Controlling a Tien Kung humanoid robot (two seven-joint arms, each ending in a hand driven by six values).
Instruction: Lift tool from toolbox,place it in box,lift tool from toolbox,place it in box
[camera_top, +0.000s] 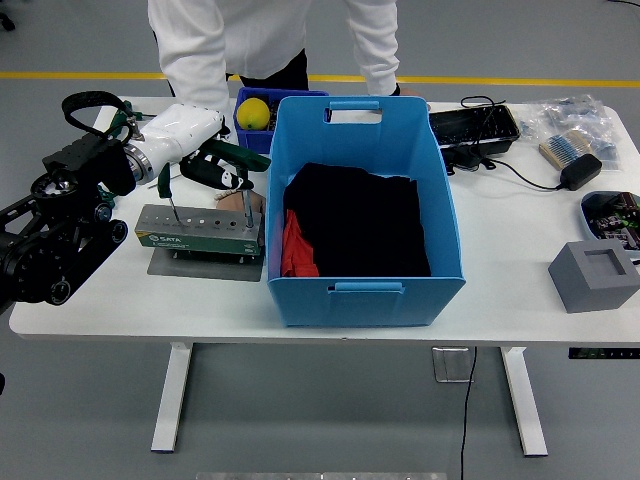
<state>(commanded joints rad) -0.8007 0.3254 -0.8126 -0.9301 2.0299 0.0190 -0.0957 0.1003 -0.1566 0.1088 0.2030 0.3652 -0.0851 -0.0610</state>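
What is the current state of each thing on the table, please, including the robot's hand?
Left hand: shut on a green-handled tool above the grey tool rack.
Grey metal tool rack: one green-handled screwdriver standing in it.
Large blue plastic box: open, holding black and red cloth.
Small blue bin: holds a yellow ball.

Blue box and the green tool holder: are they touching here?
Cannot tell. In the head view the tool holder's right end sits right up against the blue box's left wall, but no contact or gap shows plainly.
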